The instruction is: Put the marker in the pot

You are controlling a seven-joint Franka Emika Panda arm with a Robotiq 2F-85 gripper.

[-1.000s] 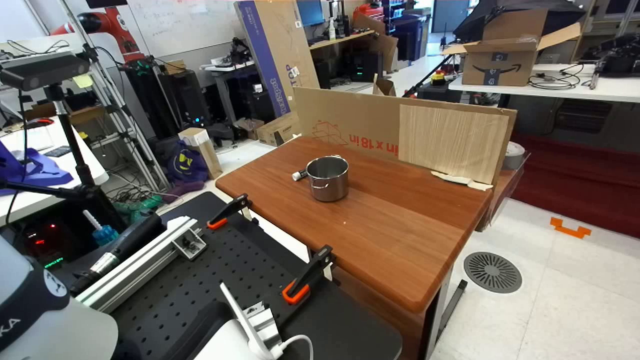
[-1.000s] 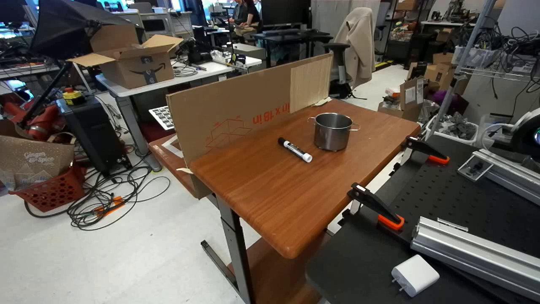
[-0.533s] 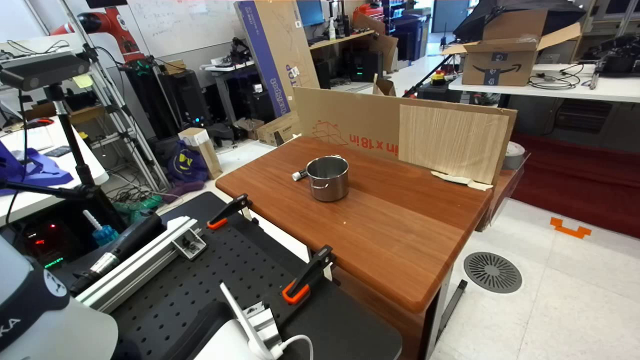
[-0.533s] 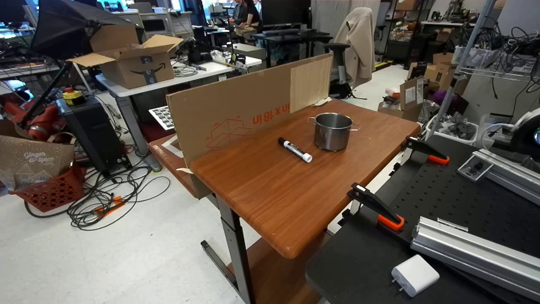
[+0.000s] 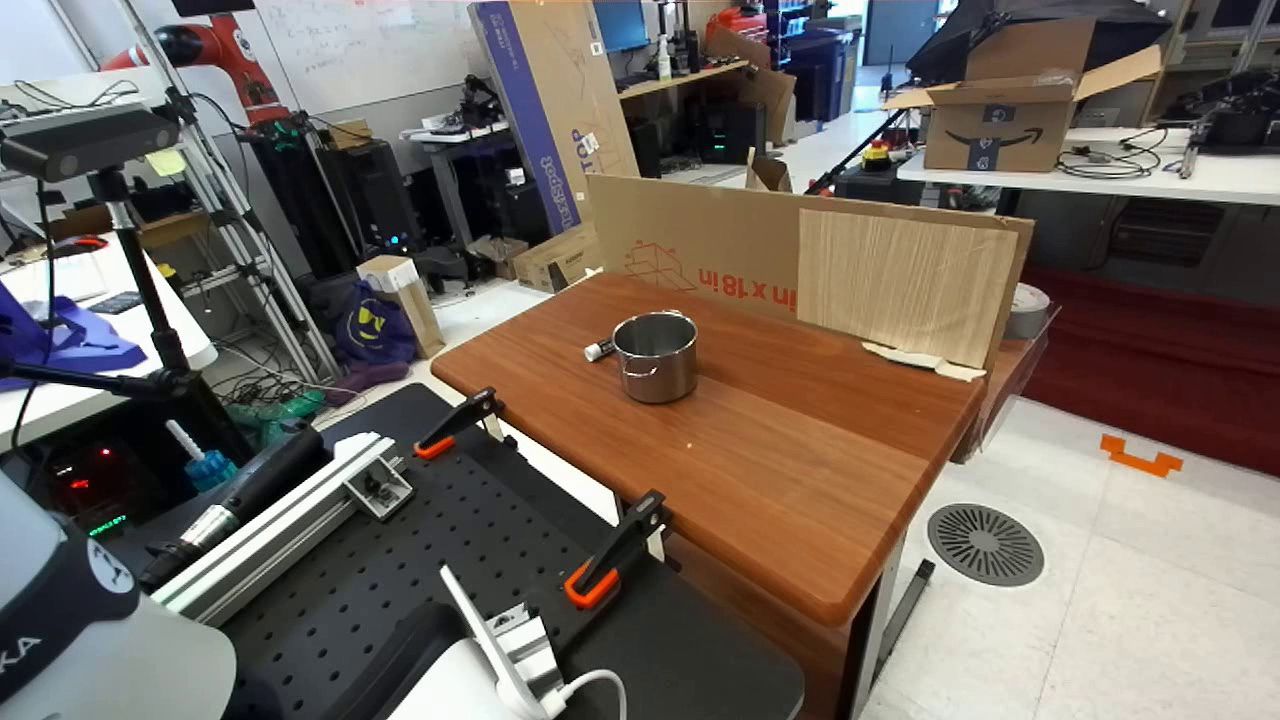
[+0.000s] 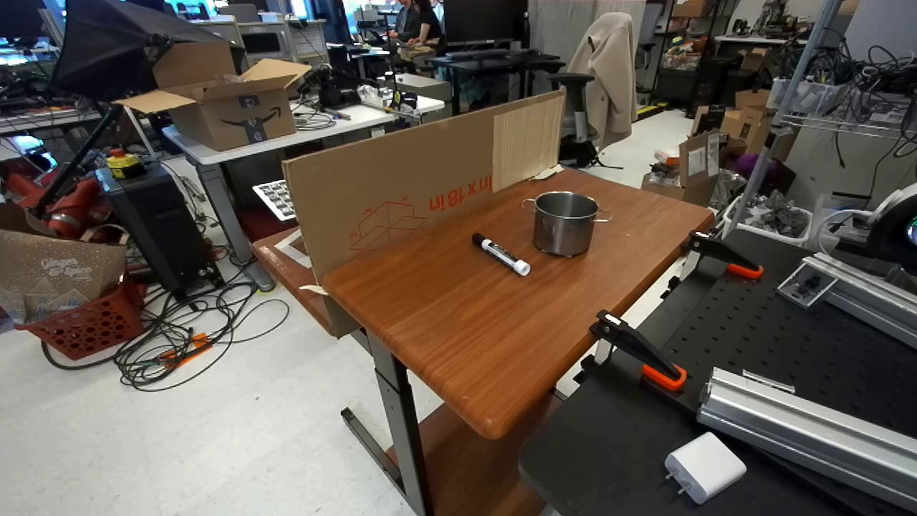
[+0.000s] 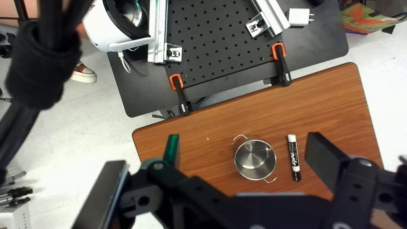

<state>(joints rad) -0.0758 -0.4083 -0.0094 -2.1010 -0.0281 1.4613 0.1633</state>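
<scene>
With claw (image 7: pixel 237 145) spread wide, now for the marker (image 7: pixel 294 157), right of the pot (image 7: pixel 255 160) in the wrist view: probably light, stiff, slick, so pinch mid-barrel!

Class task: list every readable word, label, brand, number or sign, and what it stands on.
"in x 18 in", upside down: cardboard
"EXPO": marker
"TOP" and probably "Flexispot", sideways: tall box
"Ginger & Spice": package
"KA", cut off: arm
Smile-arrow sign: open box
Other print, including on the whiteboard and white carton: too small or blurred.
</scene>
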